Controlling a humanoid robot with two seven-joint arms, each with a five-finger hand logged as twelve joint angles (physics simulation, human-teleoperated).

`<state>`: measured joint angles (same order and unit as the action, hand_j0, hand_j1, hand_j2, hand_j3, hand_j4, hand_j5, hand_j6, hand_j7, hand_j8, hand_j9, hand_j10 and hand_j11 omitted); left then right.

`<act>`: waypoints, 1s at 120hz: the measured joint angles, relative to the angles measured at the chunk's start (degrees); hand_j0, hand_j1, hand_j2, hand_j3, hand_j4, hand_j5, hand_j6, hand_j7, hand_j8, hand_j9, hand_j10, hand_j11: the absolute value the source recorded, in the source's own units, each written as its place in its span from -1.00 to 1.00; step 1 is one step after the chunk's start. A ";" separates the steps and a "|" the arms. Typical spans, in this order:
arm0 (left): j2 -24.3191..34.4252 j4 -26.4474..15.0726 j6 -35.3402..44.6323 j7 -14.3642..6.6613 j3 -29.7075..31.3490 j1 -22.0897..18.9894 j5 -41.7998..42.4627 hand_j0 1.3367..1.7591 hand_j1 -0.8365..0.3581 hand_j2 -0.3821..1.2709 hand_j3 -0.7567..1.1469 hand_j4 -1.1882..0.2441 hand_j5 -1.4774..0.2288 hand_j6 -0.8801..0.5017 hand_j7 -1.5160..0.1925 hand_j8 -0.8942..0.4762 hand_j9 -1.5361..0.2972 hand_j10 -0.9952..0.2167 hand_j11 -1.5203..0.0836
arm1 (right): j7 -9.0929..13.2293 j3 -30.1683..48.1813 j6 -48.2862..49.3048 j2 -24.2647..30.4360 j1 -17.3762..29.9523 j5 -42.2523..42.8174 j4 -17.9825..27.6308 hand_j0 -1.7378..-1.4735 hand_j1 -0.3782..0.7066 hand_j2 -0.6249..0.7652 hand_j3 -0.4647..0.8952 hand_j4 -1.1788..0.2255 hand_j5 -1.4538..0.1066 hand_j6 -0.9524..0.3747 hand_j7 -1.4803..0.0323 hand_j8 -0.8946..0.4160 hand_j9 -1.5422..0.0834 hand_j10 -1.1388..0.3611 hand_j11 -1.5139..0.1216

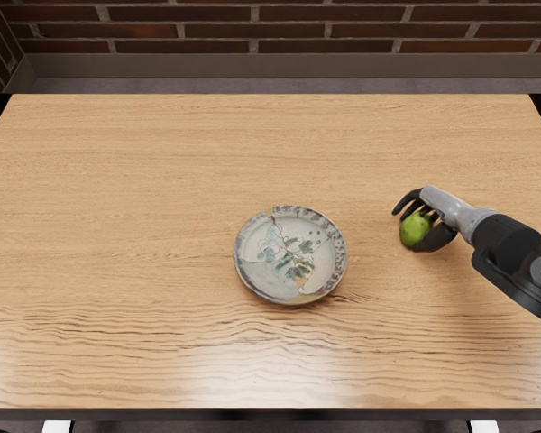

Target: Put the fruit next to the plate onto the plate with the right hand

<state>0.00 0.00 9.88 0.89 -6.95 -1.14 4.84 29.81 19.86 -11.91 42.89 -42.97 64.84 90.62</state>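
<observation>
Fruit (pixel 414 230) location: at 3 o'clock from the plate (pixel 244 249), near it but apart from its rim, on or just above the counter (pixel 162 180). Contact with the surface cannot be determined.

Right hand (pixel 433 222) enters from the 3 o'clock edge and encloses the fruit. The fingers (pixel 405 205) are clamped around it: several dark digits arch over the 12 o'clock side, and the thumb wraps under the 5 o'clock side. This wrap appears intended to cage a round body that would otherwise roll when pushed.

The plate lies flat near the counter centre with nothing on it. This leaves an unobstructed path toward 9 o'clock for the transfer, which is not yet done.

Fruit appearance: small, round and bright yellow-green, with smooth skin and a lighter patch on the upper face. It is possibly a lime or a small apple, but the type is not confirmed.

Left arm: not visible.
</observation>
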 joint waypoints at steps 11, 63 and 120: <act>0.00 0.00 -0.01 0.01 0.00 0.00 0.00 0.52 0.98 -0.54 -0.21 0.66 0.73 0.27 0.77 0.30 0.68 0.64 0.90 | 0.00 0.00 0.11 0.02 0.00 -0.03 0.01 -0.37 0.12 -0.14 -0.32 -0.05 -0.03 -0.26 0.06 -0.25 0.04 -0.17 0.00; 0.00 0.00 0.00 0.00 0.00 0.00 0.00 0.52 0.98 -0.54 -0.21 0.66 0.73 0.27 0.77 0.30 0.68 0.64 0.90 | -0.10 1.83 1.57 1.02 -0.76 -1.04 0.47 -0.38 0.16 0.13 -0.32 -0.15 -0.16 -0.28 -0.06 -0.25 -0.08 -0.21 -0.11; 0.00 0.00 0.01 0.00 0.00 0.02 0.00 0.52 0.98 -0.54 -0.21 0.66 0.73 0.27 0.77 0.30 0.68 0.64 0.90 | -0.18 14.64 16.11 4.75 -0.99 -7.03 3.34 -0.39 0.16 0.17 -0.32 -0.15 -0.16 -0.31 -0.07 -0.28 -0.08 -0.23 -0.11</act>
<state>0.00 0.00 9.89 0.88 -6.95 -1.12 4.84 29.63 34.50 4.19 47.64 -43.97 57.80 93.96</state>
